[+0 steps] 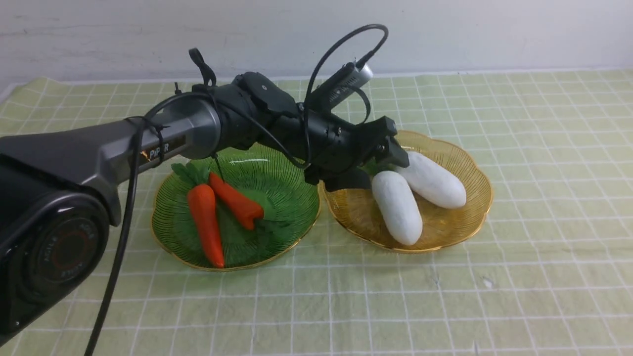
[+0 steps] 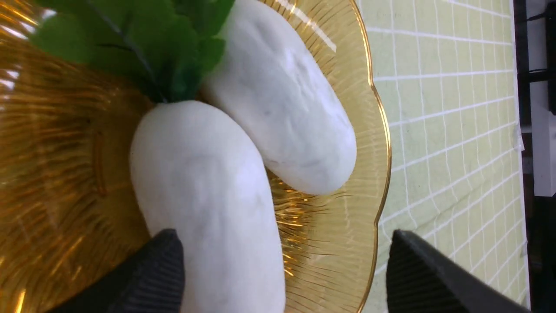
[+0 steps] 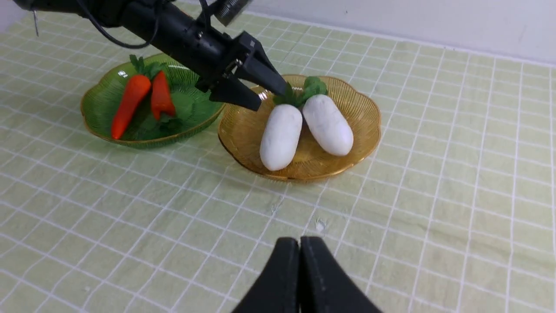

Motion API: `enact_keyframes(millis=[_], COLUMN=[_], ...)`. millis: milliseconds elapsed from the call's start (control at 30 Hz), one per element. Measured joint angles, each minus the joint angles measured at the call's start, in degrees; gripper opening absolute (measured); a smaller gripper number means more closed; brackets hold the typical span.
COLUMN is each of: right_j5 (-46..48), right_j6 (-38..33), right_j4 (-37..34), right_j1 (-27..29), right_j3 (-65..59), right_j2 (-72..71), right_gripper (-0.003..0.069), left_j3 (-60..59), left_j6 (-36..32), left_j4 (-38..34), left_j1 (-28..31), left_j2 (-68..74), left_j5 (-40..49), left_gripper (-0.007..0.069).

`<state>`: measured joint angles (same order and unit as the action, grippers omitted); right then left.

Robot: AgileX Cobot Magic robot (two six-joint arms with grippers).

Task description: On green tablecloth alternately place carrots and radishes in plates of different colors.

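Two orange carrots (image 1: 205, 222) (image 1: 237, 200) lie in the green plate (image 1: 287, 198). Two white radishes (image 1: 398, 207) (image 1: 435, 180) lie side by side in the amber plate (image 1: 470, 217), on the green tablecloth (image 1: 544, 272). My left gripper (image 1: 373, 168) is open and empty, just above the amber plate near the radishes' leafy ends. In the left wrist view (image 2: 282, 237) its fingers stand wide apart over the radishes (image 2: 208, 191) (image 2: 282, 100). My right gripper (image 3: 299, 243) is shut and empty, over bare cloth in front of the plates; the front view does not show it.
The left arm (image 1: 188, 133) stretches over the back of the green plate (image 3: 100, 98). A white wall (image 1: 445, 34) borders the cloth at the back. Open cloth lies in front of and to the right of the amber plate (image 3: 243, 130).
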<state>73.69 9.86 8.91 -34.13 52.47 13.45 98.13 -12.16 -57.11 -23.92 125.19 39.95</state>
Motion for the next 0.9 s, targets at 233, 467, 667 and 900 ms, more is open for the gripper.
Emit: enact_keyframes(millis=[233, 467, 667, 900], right_j5=[-4.96, -35.80, -62.13, -67.80], right_j6=[1.47, 1.52, 1.52, 9.17], right_j4=[0.00, 2.44, 8.53, 9.66], right_j1=[0.00, 0.00, 0.00, 0.00], right_j3=[-11.24, -29.40, -39.90, -41.57], right_j2=[-7.04, -9.18, -8.83, -8.83], right_gripper=[-0.0015, -0.0015, -0.0015, -0.0015], left_j3=[0.00, 0.05, 0.11, 0.11], left_j6=[-0.40, -3.27, -9.89, -12.47], left_j4=[-0.31, 2.15, 3.00, 14.59], left_j1=[4.07, 8.97, 10.10, 10.28], left_j2=[-1.21, -6.92, -10.82, -16.02], left_j5=[5.36, 10.96, 15.03, 17.72], left_gripper=[0.0549, 0.0340, 0.0059, -0.0008])
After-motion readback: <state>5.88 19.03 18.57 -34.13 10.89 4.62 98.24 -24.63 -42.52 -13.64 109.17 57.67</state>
